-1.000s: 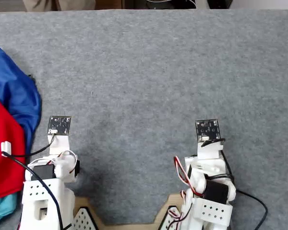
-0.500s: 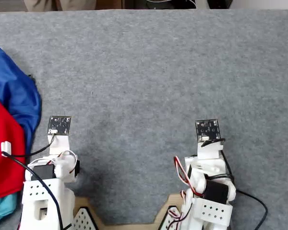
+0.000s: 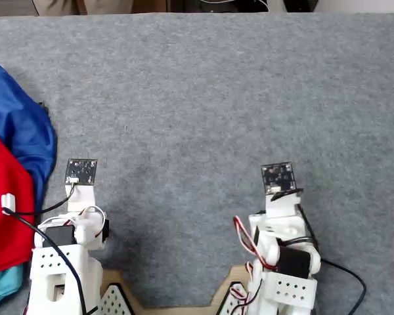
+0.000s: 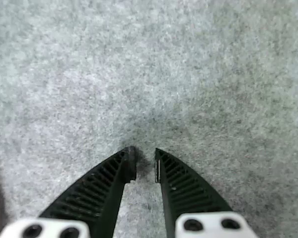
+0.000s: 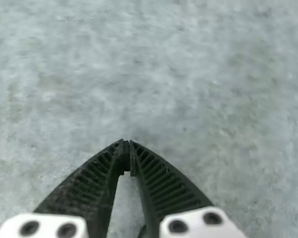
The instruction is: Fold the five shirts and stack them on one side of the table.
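Movement is slight: the right arm [image 3: 280,216] has nudged toward the table's middle, the right gripper [image 5: 126,148] closed on nothing, so folding hasn't begun. The left gripper [image 4: 144,164] hangs barely parted over the grey felt table cover [image 3: 203,92]. A crumpled blue shirt [image 3: 20,125], red shirt [image 3: 6,216] and teal shirt [image 3: 1,285] lie heaped at the left edge beside the left arm [image 3: 69,243], whose thin black cable [image 3: 27,225] crosses the red one.

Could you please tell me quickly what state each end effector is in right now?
Left end effector: barely open, a narrow gap between the tips, holding nothing.
Right end effector: closed, tips touching, holding nothing.
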